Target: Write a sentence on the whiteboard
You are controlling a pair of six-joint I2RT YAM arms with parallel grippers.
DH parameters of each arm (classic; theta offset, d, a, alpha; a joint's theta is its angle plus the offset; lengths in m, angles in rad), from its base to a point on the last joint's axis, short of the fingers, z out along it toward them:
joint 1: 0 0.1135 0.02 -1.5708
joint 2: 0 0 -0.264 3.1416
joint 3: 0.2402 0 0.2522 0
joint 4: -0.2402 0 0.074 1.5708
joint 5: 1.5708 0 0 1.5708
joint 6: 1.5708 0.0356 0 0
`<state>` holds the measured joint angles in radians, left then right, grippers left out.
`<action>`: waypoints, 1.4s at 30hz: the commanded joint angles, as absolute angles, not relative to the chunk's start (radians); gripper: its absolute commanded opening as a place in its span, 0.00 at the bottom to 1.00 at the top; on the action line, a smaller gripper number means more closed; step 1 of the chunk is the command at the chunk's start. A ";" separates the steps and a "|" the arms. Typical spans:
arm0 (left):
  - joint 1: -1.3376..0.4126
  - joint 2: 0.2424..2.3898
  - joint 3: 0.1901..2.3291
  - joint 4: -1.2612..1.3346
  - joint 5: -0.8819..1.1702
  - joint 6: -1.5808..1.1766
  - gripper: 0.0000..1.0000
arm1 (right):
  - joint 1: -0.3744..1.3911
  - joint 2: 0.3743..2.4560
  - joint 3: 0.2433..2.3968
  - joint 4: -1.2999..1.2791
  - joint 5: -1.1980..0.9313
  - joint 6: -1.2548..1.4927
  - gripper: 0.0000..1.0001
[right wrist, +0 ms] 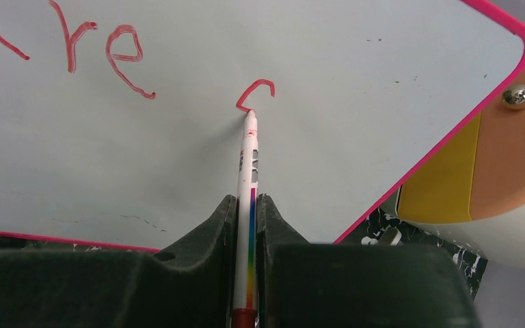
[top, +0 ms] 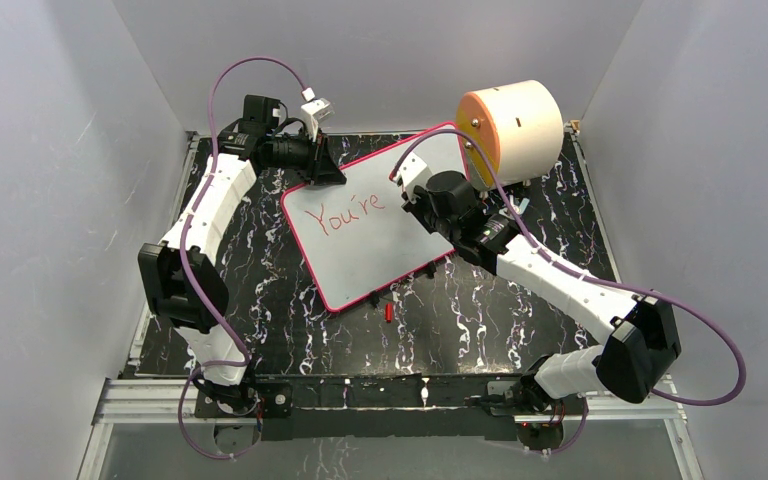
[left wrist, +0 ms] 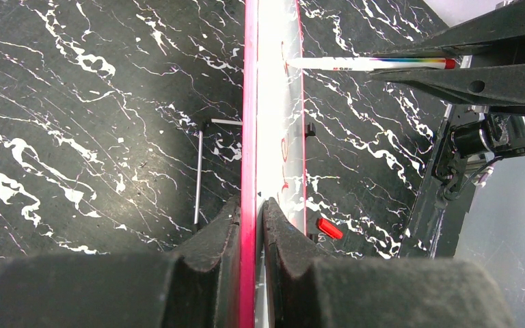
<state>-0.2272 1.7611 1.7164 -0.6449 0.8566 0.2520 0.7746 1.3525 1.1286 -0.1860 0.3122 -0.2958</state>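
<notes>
The whiteboard [top: 380, 240] lies tilted on the black marbled table, white face up, inside a thin pink frame. Red lettering, the sentence [top: 345, 213], reads "You're" on it. My left gripper [left wrist: 251, 203] is shut on the whiteboard's [left wrist: 273, 102] far-left edge, one finger on each side of the pink frame. My right gripper [right wrist: 247, 199] is shut on a white marker [right wrist: 249, 171] with a rainbow stripe. The marker's red tip touches the whiteboard [right wrist: 383, 75] at the end of a fresh curved stroke [right wrist: 254, 92], to the right of the "re" [right wrist: 109, 48].
A cream cylinder with an orange face [top: 515, 125] stands at the board's far-right corner, close to my right gripper [top: 415, 185]. A small red cap [top: 388, 312] lies on the table [top: 480, 310] just past the board's near edge. Grey walls enclose three sides.
</notes>
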 commanded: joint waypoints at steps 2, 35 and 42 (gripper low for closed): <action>-0.291 1.770 1.684 -0.781 0.802 0.319 0.00 | 0.772 1.340 1.125 -0.169 0.346 -0.313 0.00; -0.291 1.773 1.685 -0.782 0.792 0.318 0.00 | 0.767 1.313 1.134 -0.009 0.355 -0.307 0.00; -0.290 1.775 1.684 -0.783 0.793 0.317 0.00 | 0.762 1.341 1.166 0.034 0.357 -0.311 0.00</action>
<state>-0.2314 1.7557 1.7168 -0.6525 0.8520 0.2554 0.7704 1.3327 1.1149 -0.0559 0.3527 -0.2966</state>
